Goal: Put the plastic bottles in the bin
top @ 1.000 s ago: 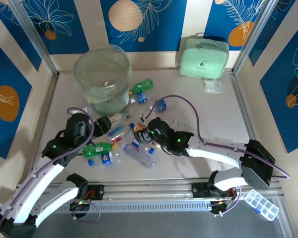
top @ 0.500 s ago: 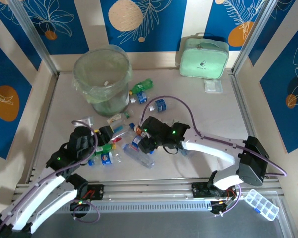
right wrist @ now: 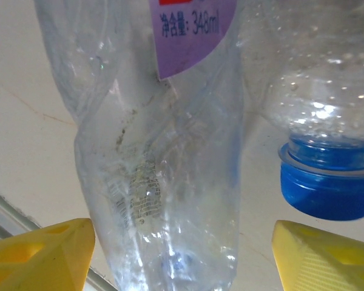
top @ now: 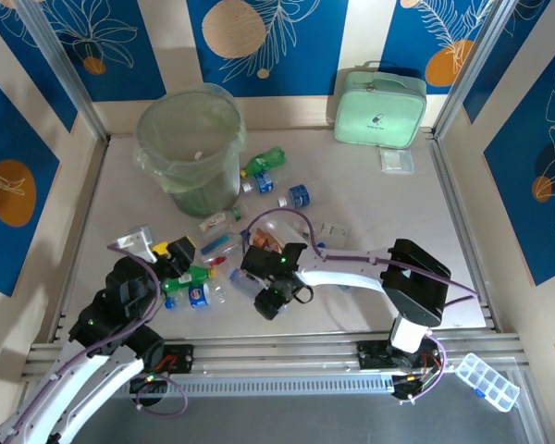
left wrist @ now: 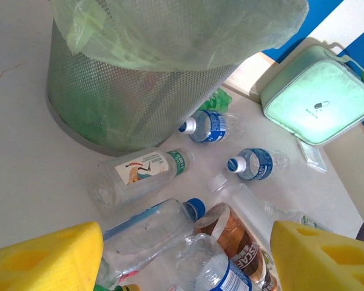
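Right wrist view: crushed clear bottle point(right wrist: 164, 151) between fingertips point(right wrist: 39, 254), long axis running ahead, across their closing line.
Right hand point(right wrist: 182, 254): spread, not pinching.
Left hand point(left wrist: 185, 260): spread, empty.

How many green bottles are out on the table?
2: the far green bottle beside the bin, the near green bottle by the left claw. More could be hidden in the pile.

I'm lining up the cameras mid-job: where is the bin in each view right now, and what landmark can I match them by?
Top external: the bin stands upper left of centre, near the back wall.
Left wrist: the bin takes up the upper left, mesh wall under its green liner.
Right wrist: looks closely at a crushed clear bottle and a blue cap.
Shared landmark: the mint green case, right of the bin in the top and left wrist views.
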